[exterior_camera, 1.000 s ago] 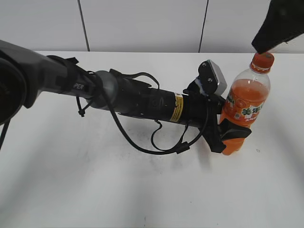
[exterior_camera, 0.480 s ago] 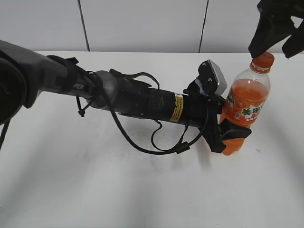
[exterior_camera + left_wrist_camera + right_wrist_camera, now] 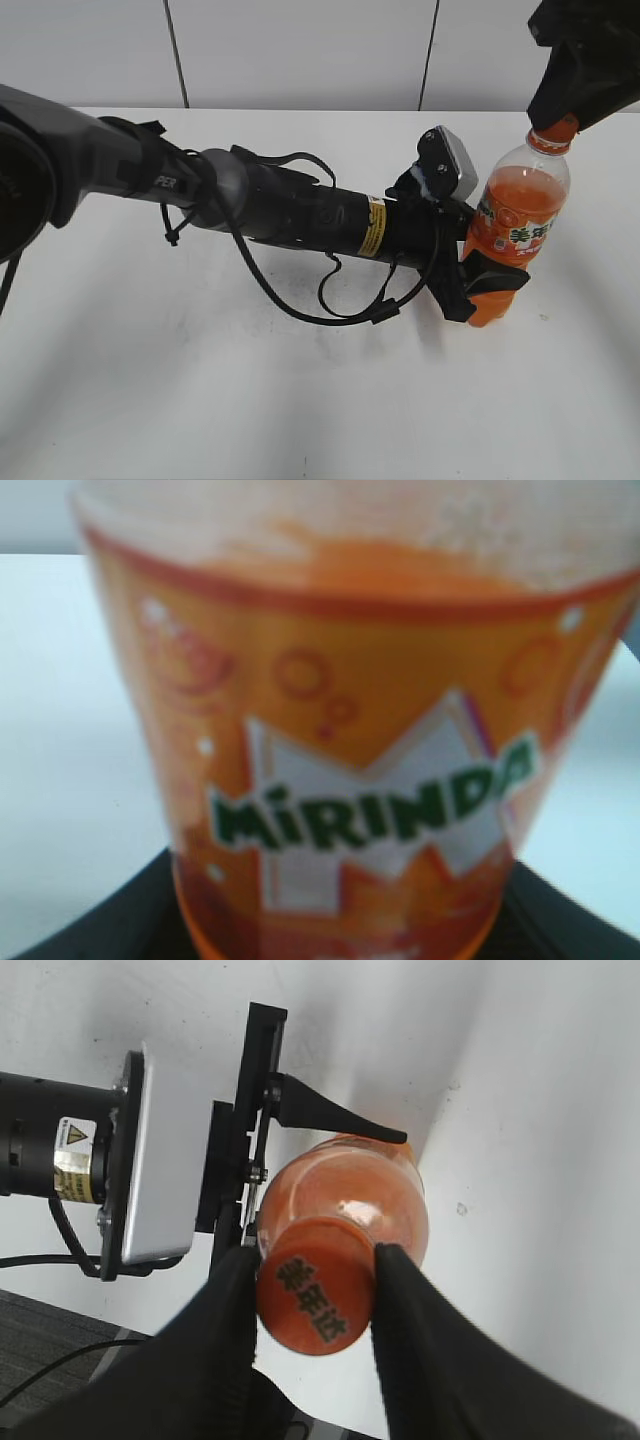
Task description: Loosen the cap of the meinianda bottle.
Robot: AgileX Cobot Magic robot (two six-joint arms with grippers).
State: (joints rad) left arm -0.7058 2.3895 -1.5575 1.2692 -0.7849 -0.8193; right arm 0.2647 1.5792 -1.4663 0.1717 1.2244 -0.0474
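Observation:
The meinianda bottle [image 3: 520, 215] stands upright on the white table [image 3: 200, 400], with orange drink inside. My left gripper [image 3: 490, 272] is shut on its lower body from the left; in the left wrist view the label [image 3: 340, 730] fills the frame between the black jaws. My right gripper [image 3: 560, 118] comes down from above and is shut on the orange cap [image 3: 555, 134]. In the right wrist view both black fingers [image 3: 220, 1330] press the sides of the cap [image 3: 315, 1300], whose top shows printed characters.
The left arm [image 3: 300, 215] lies long across the table from the left, with loose black cables [image 3: 340, 300] under it. Its grey wrist camera [image 3: 450, 165] sits just left of the bottle's shoulder. A white wall [image 3: 300, 50] stands behind the table.
My right gripper turned open above the cap, then came down and closed on it. The bottle and the left arm have not moved.

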